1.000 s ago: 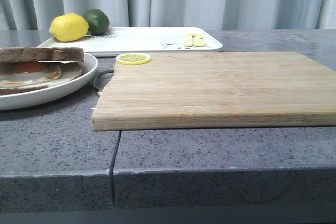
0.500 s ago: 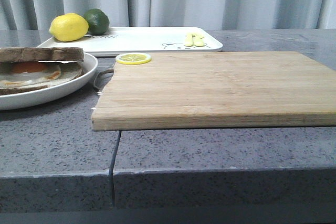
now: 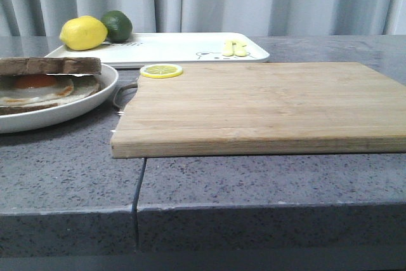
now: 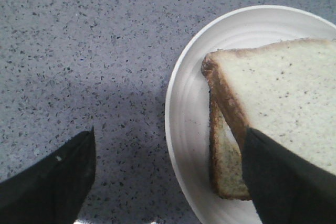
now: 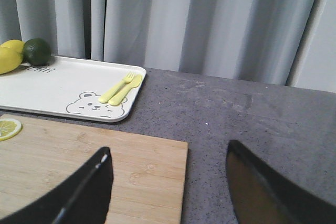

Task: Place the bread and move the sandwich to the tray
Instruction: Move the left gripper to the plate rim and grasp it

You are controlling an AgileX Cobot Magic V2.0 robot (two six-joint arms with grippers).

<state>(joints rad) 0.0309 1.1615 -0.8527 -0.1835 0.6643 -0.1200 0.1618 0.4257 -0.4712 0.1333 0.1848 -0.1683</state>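
Note:
The sandwich [image 3: 44,82], a fried egg between brown-crusted slices, lies in a round white plate [image 3: 95,101] at the left of the front view. In the left wrist view its pale speckled top bread slice [image 4: 286,93] covers the egg, on the plate [image 4: 184,108]. My left gripper [image 4: 168,171] is open and empty, one finger over the grey counter, the other over the sandwich's near corner. The white tray [image 3: 177,47] lies at the back; it also shows in the right wrist view [image 5: 58,85]. My right gripper [image 5: 168,182] is open and empty above the cutting board's far corner.
A wooden cutting board [image 3: 260,106] fills the middle and right, with a lemon slice [image 3: 161,70] at its back left corner. A lemon [image 3: 83,33] and a lime [image 3: 117,25] sit on the tray's left end, a small yellow fork and knife [image 3: 234,47] on its right. Curtains hang behind.

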